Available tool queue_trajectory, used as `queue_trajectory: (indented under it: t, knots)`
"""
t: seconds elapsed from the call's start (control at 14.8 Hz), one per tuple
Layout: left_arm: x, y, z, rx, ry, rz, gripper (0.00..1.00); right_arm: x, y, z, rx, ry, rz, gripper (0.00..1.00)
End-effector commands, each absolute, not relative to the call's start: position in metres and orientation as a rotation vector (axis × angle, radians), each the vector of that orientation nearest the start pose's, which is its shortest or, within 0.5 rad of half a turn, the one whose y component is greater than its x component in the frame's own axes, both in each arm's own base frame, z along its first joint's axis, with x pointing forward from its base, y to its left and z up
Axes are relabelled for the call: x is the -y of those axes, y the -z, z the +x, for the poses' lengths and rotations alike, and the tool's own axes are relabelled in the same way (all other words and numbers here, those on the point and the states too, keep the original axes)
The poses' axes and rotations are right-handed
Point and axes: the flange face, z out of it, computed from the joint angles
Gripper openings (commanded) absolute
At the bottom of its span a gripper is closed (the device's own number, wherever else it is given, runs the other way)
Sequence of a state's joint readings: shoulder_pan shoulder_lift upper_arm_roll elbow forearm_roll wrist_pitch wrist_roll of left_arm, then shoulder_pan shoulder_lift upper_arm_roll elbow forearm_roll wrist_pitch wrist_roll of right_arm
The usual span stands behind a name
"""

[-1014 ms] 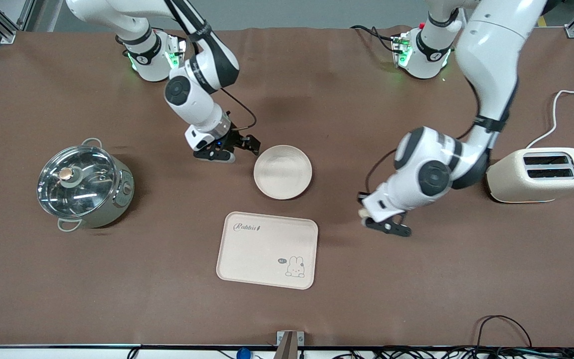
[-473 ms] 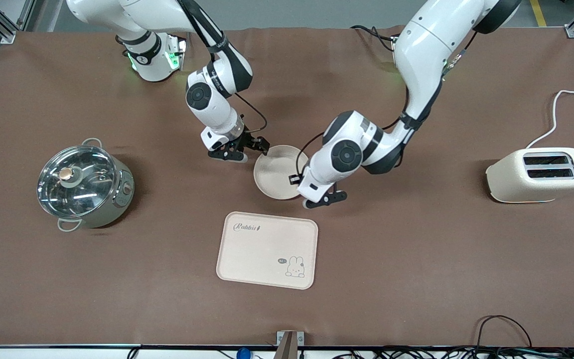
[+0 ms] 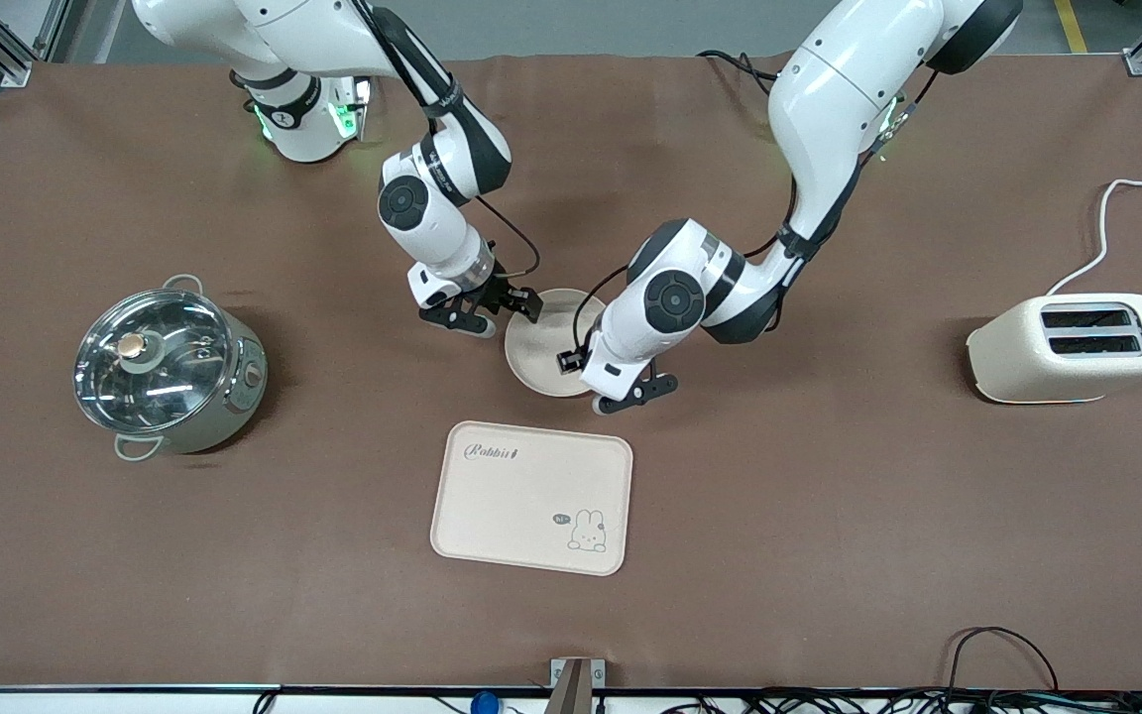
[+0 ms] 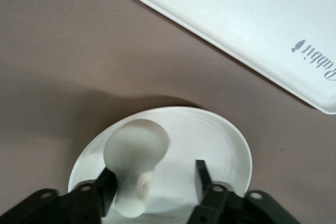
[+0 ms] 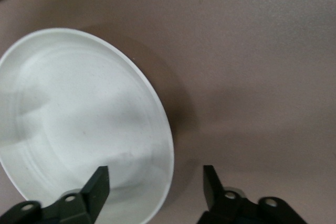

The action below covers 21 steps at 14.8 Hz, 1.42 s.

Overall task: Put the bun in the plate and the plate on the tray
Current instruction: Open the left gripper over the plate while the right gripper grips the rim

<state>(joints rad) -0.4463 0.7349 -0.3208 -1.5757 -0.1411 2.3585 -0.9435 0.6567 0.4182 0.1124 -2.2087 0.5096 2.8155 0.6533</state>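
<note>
The round cream plate (image 3: 539, 349) lies in the middle of the table, with the Rabbit tray (image 3: 531, 496) nearer the front camera. My left gripper (image 3: 599, 382) hangs over the plate's edge toward the left arm's end. In the left wrist view this gripper (image 4: 155, 177) is open. The pale bun (image 4: 135, 163) rests against one finger, apart from the other, over the plate (image 4: 210, 140); the tray (image 4: 236, 24) lies close by. The front view hides the bun. My right gripper (image 3: 490, 311) is open and straddles the plate's rim at the right arm's end (image 5: 156, 174), one finger over the plate (image 5: 79, 114).
A steel pot with a glass lid (image 3: 170, 369) stands toward the right arm's end. A cream toaster (image 3: 1072, 347) with a white cable stands toward the left arm's end. Cables run along the table's front edge.
My left arm swung from near the toaster to over the plate with the bun, and its jaws opened. My right gripper slid up to the plate's rim and narrowed slightly.
</note>
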Motion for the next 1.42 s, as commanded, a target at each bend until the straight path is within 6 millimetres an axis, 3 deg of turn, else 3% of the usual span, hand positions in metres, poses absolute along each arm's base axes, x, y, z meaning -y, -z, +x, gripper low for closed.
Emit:
queue_trajectory:
  t: [0.0, 0.27, 0.41, 0.47, 0.61, 0.81, 0.95, 1.15, 1.22, 1.35]
  knots:
    - [0.471, -0.236, 0.536, 0.605, -0.284, -3.337, 1.0, -0.379, -0.202, 0.431, -0.592, -0.045, -2.76, 0.66]
    - [0.472, -0.236, 0.535, 0.601, -0.281, -3.338, 1.0, -0.368, -0.19, 0.443, -0.629, -0.041, -2.767, 0.59]
    - [0.459, -0.246, 0.547, 0.552, -0.216, -3.327, 1.0, -0.368, -0.189, 0.443, -0.63, -0.045, -2.769, 0.51]
    - [0.438, -0.267, 0.561, 0.463, -0.111, -3.272, 1.0, -0.368, -0.189, 0.443, -0.628, -0.044, -2.769, 0.43]
    - [0.378, -0.307, 0.598, 0.356, 0.002, -3.153, 1.0, -0.368, -0.19, 0.443, -0.624, -0.039, -2.77, 0.34]
    - [0.295, -0.388, 0.634, 0.194, 0.133, -3.15, 1.0, -0.369, -0.19, 0.442, -0.608, -0.038, -2.774, 0.1]
    - [0.242, -0.438, 0.647, 0.105, 0.216, -3.142, 1.0, -0.37, -0.191, 0.443, -0.552, -0.028, -2.786, 0.01]
    - [0.155, -0.504, 0.656, 0.025, 0.31, -3.122, 1.0, -0.368, -0.194, 0.444, -0.513, -0.023, -2.791, 0.0]
    - [0.141, -0.522, 0.645, 0.033, 0.246, -3.147, 1.0, -0.369, -0.202, 0.445, -0.513, -0.014, -2.781, 0.0]
    - [0.135, -0.556, 0.622, 0.062, 0.176, -3.154, 1.0, -0.375, -0.235, 0.45, -0.503, 0.028, -2.74, 0.0]
